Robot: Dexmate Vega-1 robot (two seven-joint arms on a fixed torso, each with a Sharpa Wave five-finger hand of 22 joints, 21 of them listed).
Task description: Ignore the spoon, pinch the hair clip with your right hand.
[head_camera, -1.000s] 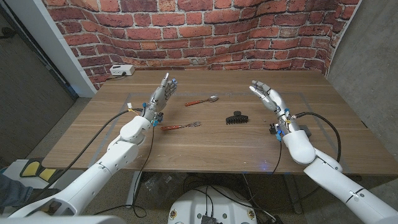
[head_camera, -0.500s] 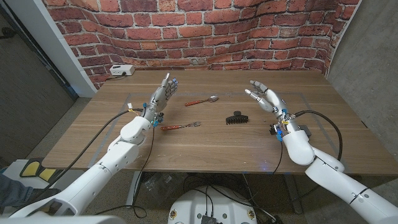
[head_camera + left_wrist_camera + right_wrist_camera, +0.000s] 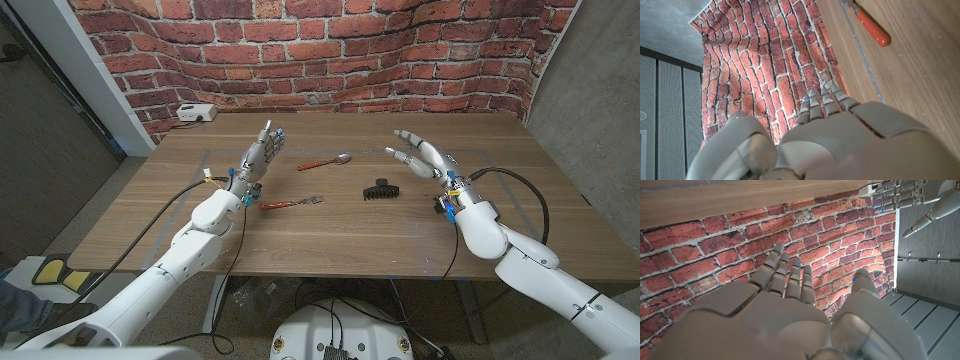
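Your right robot hand (image 3: 425,157) is held above the counter (image 3: 330,230), with its fingers spread and reaching toward the counter's middle, and it holds nothing. In the right wrist view you see its palm (image 3: 765,325) with the fingers apart against the brick wall (image 3: 700,265). The black hair clip (image 3: 380,189) lies on the counter near this robot hand, on its inner side and a little closer to you; the two are apart and do not touch.

Your left robot hand (image 3: 258,155) is also raised, fingers apart and pointing away from you, and it is empty. The left wrist view shows its palm against the brick wall.

The spoon (image 3: 324,162) with the red-brown handle lies past the hair clip, toward the wall, between the two robot hands. A fork (image 3: 292,203) with the same kind of handle lies nearer to you, just beside the left wrist. A red handle (image 3: 871,28) shows in the left wrist view, but I cannot tell which utensil it belongs to.

At the far left corner of the counter there is a small white box (image 3: 196,113) with a cable.
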